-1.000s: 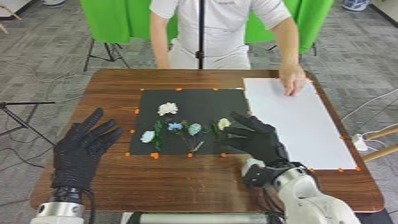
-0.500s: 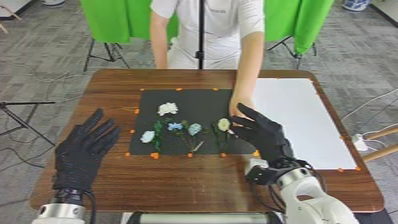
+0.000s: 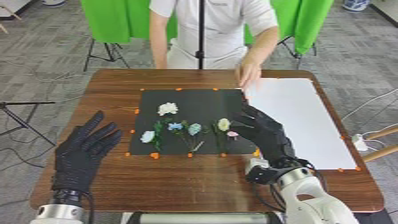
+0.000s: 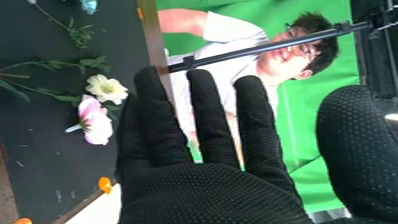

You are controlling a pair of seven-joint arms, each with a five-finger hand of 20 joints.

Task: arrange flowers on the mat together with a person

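Note:
My right hand (image 3: 261, 131) is over the right edge of the black mat (image 3: 160, 99), fingers straight. Beside its fingertips lies a small pink flower (image 3: 233, 134), next to a pale yellow-white flower (image 3: 223, 124). Farther left on the mat are a white flower (image 3: 168, 108), a pale blue one (image 3: 147, 136) and several bluish ones with green stems. In the right wrist view, my right hand (image 4: 209, 190) has extended fingers and holds nothing; the pink flower (image 4: 94, 121) lies beside the pale flower (image 4: 107, 89). At the table's left, my left hand (image 3: 83, 150) is open.
A white sheet (image 3: 293, 120) covers the table's right side, next to the mat. The person's hand (image 3: 249, 75) is over the far edge of the table near the sheet's corner. Orange tape bits mark the mat's border on the brown table (image 3: 195, 185).
The person's hand reached from the white sheet to the mat beside my right hand, then drew back to the far edge. A pink flower now shows there. My right hand shifted slightly right.

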